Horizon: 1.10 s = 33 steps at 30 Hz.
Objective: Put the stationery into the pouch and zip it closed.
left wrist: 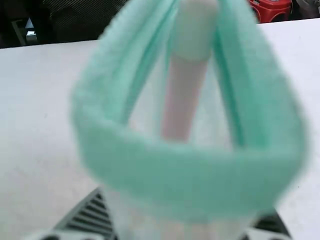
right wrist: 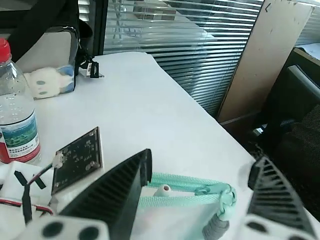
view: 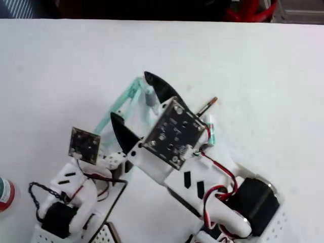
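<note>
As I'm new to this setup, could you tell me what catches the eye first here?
A mint-green-edged translucent fabric pouch lies mid-table, its mouth gaping around a pale pink, white-capped pen. The open black fingers of the right gripper straddle its zipper.

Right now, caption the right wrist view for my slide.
Right end effector open over the mint-trimmed pouch.

Three cameras.
High looks down on desk (view: 263, 61); left wrist hard against pouch (left wrist: 190, 185); right wrist low across desk. All share pouch.
</note>
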{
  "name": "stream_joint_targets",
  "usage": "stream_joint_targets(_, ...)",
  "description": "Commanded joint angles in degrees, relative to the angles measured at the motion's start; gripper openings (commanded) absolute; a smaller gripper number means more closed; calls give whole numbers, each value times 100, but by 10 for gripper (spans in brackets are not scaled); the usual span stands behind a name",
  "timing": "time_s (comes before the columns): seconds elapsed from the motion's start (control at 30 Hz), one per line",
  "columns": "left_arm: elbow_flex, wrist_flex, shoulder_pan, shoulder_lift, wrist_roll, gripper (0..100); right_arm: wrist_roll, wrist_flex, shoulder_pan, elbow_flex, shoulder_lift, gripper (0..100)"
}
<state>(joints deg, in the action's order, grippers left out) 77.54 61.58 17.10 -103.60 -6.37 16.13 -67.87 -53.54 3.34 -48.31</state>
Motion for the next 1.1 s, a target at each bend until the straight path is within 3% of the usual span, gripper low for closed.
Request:
stream_joint_targets(0.0, -826, 492, -259, -48, -141, 266, 35, -13, 400, -44, -75, 304)
stream_joint_targets(0.2, -633, 352, 4, -48, 554, 273, -158, -22, 1631, 114, 48, 284)
stream_joint_targets(0.33, -492, 88, 119, -31, 844, 272, -273, -171, 1701, 211, 145, 268)
stream_joint_targets(0.43, -246, -273, -523, -48, 844, 271, -273, -251, 1736, 211, 101, 261)
stream_joint_targets(0.5, -105, -273, -198, -48, 844, 270, -273, -356, 1886, 202, 119, 262)
stream_joint_targets(0.6, -246, -237, -497, -48, 844, 254, -413, -435, 2686, 369, 295, 262)
stream_joint_targets(0.7, -220, -281, -725, -48, 738, 253, -1046, -391, 3916, 730, 760, 263)
stream_joint_targets(0.8, -193, -229, -303, -48, 598, 250, -1424, -215, 4637, 993, 1534, 264)
stream_joint_targets(1.07, 229, -281, -66, -48, 695, 249, -2163, 418, 4769, 1099, 4031, 262)
